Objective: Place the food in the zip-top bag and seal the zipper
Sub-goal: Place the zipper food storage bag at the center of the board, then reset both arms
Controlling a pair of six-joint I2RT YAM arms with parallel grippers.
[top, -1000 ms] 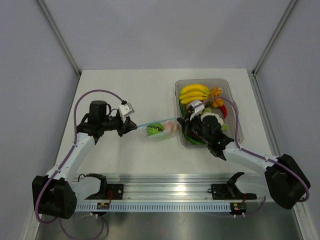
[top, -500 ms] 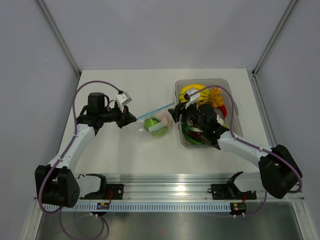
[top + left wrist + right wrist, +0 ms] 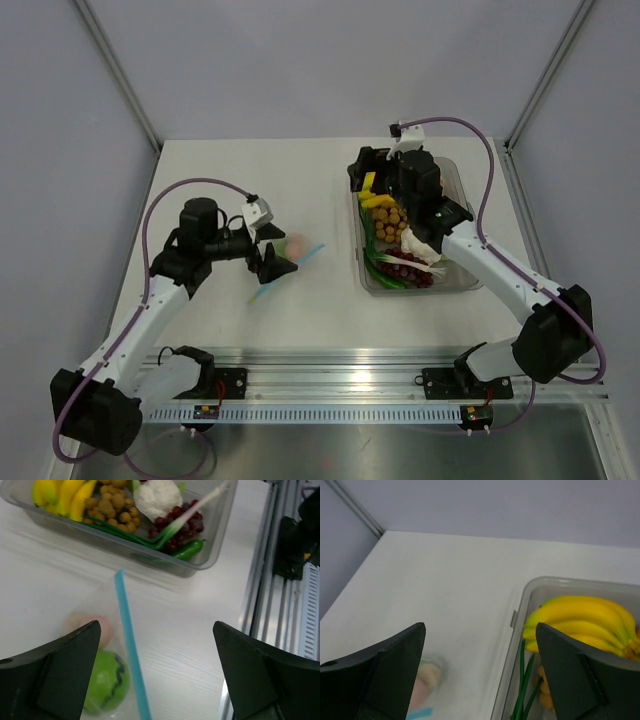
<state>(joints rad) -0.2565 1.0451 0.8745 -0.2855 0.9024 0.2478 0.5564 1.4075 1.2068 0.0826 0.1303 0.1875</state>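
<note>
The zip-top bag (image 3: 100, 645) lies flat on the table, free of both grippers. Inside it are the food pieces, a bright green round piece (image 3: 102, 682) and a pinkish piece (image 3: 85, 625). Its light-blue zipper (image 3: 129, 645) runs as one straight strip. My left gripper (image 3: 156, 625) hovers open high above the bag, nothing between its fingers. From above, the left gripper (image 3: 272, 252) hides part of the green piece; the pink piece (image 3: 297, 244) and the zipper (image 3: 305, 253) show beside it. My right gripper (image 3: 362, 172) is open over the tub's far left corner, well apart from the bag (image 3: 427, 677).
A rigid clear tub (image 3: 470, 280) stands at the right with bananas (image 3: 580, 615), grapes (image 3: 175, 522), cauliflower (image 3: 155, 497) and green stalks. The metal rail (image 3: 330, 385) runs along the table's near edge. Grey walls close in the sides and back.
Both grippers have opened and let go of the zipper's ends. The bag has dropped onto the table. The right arm has swung back over the tub's far end.
</note>
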